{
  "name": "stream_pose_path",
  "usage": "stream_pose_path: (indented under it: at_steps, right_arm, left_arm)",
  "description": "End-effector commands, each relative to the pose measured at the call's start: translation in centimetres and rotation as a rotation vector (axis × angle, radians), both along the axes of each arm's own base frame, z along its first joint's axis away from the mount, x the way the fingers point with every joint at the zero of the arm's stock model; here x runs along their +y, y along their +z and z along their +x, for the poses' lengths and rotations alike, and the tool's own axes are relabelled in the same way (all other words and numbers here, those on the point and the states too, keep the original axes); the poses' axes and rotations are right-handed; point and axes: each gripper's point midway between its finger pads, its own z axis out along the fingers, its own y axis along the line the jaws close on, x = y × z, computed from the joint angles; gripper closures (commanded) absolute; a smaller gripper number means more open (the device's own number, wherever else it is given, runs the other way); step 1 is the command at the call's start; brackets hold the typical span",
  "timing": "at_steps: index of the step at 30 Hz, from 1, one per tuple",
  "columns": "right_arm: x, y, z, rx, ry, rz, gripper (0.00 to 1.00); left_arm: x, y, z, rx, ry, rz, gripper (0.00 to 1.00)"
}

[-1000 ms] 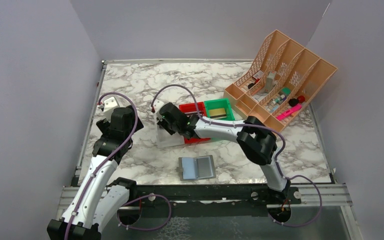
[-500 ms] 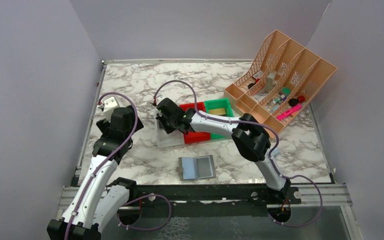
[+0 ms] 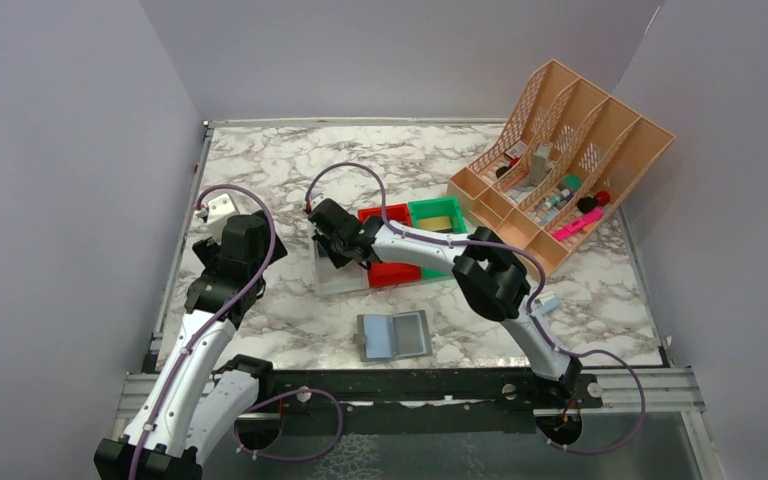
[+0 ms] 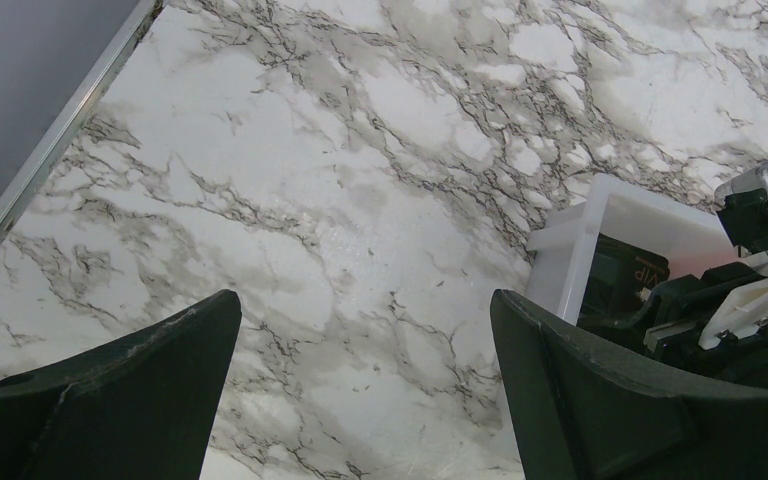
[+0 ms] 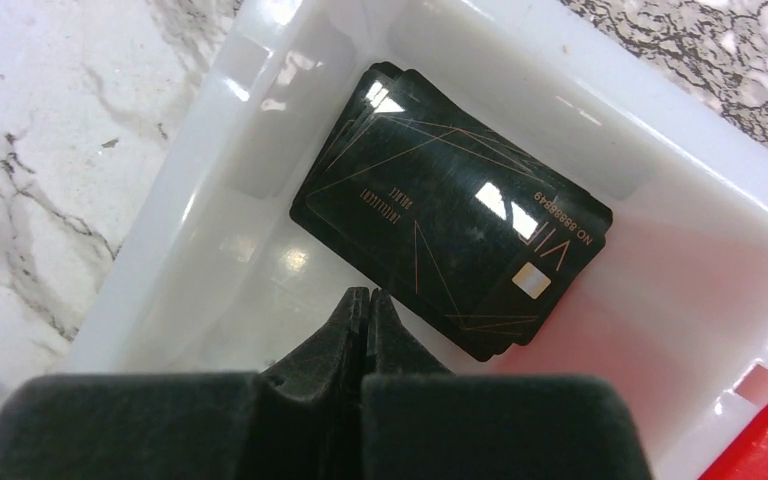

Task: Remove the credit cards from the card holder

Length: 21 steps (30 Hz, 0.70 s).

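Note:
A stack of black credit cards lies flat in the white bin. My right gripper is shut and empty, its tips just above the bin floor beside the cards' near edge. In the top view the right gripper hangs over the white bin. The card holder lies open on the table near the front, one pale blue and one grey panel up. My left gripper is open and empty above bare marble left of the white bin; it also shows in the top view.
A red bin and a green bin stand right of the white one. A peach desk organiser with small items fills the back right. A small pale-blue item lies by the right arm.
My right gripper has moved slightly down over the white bin, and the arm's elbow has moved left. The left arm and the card holder have not moved.

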Motion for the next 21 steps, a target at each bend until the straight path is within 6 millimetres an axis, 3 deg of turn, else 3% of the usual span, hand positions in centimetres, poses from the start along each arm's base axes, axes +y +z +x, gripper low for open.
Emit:
stream_pose_path:
  at_steps: [1, 13, 16, 21]
  right_arm:
    - [-1.0, -1.3, 0.5, -0.021, -0.044, -0.07, 0.99]
    - [-0.4, -0.6, 0.9, -0.041, -0.036, -0.054, 0.99]
    - [0.6, 1.6, 0.1, -0.021, 0.01, 0.011, 0.99]
    - [1.2, 7.8, -1.6, -0.027, 0.072, 0.168, 0.95]
  left_arm:
    - [0.3, 0.8, 0.2, -0.03, 0.018, 0.001, 0.01]
    - [0.3, 0.8, 0.2, -0.03, 0.016, 0.0, 0.01]
    - [0.2, 0.9, 0.2, -0.03, 0.011, -0.002, 0.01]
    - [-0.5, 1.0, 0.4, -0.035, -0.031, -0.014, 0.01]
